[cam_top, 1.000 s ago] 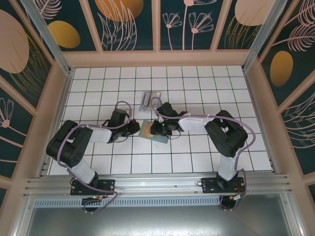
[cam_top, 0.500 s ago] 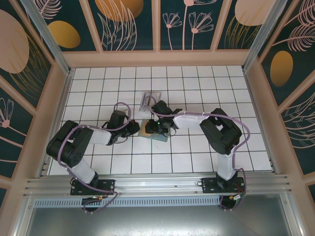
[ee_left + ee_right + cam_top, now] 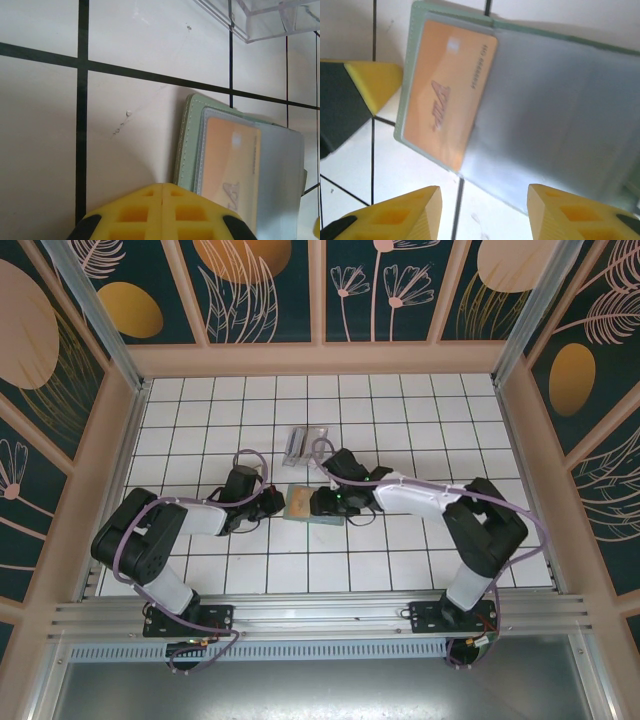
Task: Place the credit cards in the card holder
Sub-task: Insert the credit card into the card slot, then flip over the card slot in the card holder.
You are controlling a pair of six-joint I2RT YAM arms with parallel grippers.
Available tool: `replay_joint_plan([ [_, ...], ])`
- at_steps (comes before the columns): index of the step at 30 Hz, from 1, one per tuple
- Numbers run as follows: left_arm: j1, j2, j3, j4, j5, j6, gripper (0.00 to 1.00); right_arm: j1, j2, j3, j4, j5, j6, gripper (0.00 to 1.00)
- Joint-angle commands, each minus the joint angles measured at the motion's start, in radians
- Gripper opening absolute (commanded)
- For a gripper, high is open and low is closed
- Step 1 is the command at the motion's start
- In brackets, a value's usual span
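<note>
Right claw (image 3: 482,210) wider, card holder (image 3: 545,110) beneath

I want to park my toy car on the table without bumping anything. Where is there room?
The table is bare in the far right corner behind the right arm, the far left corner behind the left arm, and the near tiles between the arms. The middle is crowded: left claw and right claw are at the wallet, with the box just behind.
</note>
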Motion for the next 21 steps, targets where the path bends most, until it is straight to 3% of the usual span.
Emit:
replay_joint_plan([
  [1,-0.017,0.022,-0.024,-0.147,0.044,-0.006,0.05,-0.043,-0.031,-0.060,0.022,0.006,0.051,0.51],
  [9,-0.017,0.025,-0.027,-0.146,0.044,-0.004,0.06,-0.052,0.027,-0.073,0.124,-0.091,0.055,0.49],
  [21,-0.017,0.015,-0.047,-0.129,0.037,-0.021,0.05,-0.055,0.072,-0.022,0.093,-0.093,0.037,0.41],
])
